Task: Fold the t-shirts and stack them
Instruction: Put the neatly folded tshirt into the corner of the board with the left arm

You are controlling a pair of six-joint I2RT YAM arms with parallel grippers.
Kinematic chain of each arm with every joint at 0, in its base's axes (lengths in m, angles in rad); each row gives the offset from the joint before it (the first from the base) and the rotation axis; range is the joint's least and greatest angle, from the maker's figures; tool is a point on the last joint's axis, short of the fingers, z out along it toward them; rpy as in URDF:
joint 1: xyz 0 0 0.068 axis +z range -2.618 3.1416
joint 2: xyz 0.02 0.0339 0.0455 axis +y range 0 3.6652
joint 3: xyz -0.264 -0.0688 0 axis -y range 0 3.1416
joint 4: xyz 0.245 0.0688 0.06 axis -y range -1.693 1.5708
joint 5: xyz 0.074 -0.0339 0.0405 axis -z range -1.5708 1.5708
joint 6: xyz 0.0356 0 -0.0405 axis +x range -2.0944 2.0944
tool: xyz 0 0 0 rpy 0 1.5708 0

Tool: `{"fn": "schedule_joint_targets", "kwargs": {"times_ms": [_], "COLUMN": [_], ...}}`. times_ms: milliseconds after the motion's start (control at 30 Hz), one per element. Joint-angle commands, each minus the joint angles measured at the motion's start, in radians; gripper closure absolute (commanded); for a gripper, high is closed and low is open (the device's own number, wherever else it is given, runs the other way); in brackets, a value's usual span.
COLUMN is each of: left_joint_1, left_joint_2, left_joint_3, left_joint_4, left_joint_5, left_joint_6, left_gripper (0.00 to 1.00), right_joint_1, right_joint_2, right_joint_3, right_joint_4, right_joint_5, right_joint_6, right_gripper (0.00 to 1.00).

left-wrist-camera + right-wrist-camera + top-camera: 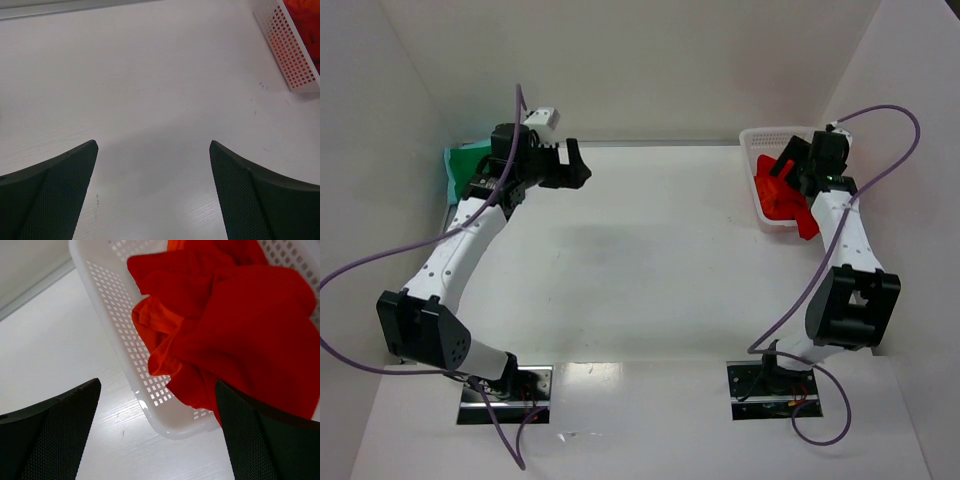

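Observation:
Bright red t-shirts [782, 195] lie crumpled in the white mesh basket [754, 150] at the back right, one hanging over its near rim. They fill the upper right of the right wrist view [235, 315]. My right gripper [786, 168] is open above the basket's near corner, its jaws [155, 385] wide apart and empty, the right finger in the air above the red cloth. A green folded t-shirt [465, 162] lies at the back left, partly hidden by my left arm. My left gripper [576, 163] is open and empty above the bare table [152, 145].
The basket's corner also shows in the left wrist view [287, 50]. White walls close the table at the back and both sides. The two arm bases sit at the near edge.

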Motion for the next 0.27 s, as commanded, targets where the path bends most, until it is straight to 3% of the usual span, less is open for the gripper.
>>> {"fn": "schedule_joint_targets", "kwargs": {"times_ms": [0, 233], "left_joint_1": [0.001, 0.001], "left_joint_2": [-0.01, 0.07], "left_joint_3": [-0.01, 0.069], "left_joint_4": [0.09, 0.024], "left_joint_5": [0.064, -0.003], "left_joint_6": [-0.022, -0.039], "left_gripper": [0.0, 0.0], "right_joint_1": [0.003, 0.003], "right_joint_2": [-0.113, -0.157], "right_joint_3": [0.019, -0.028], "right_joint_4": [0.071, 0.098], "right_joint_5": [0.044, 0.021], "right_joint_6": [-0.021, -0.002], "right_gripper": [0.0, 0.0]}}
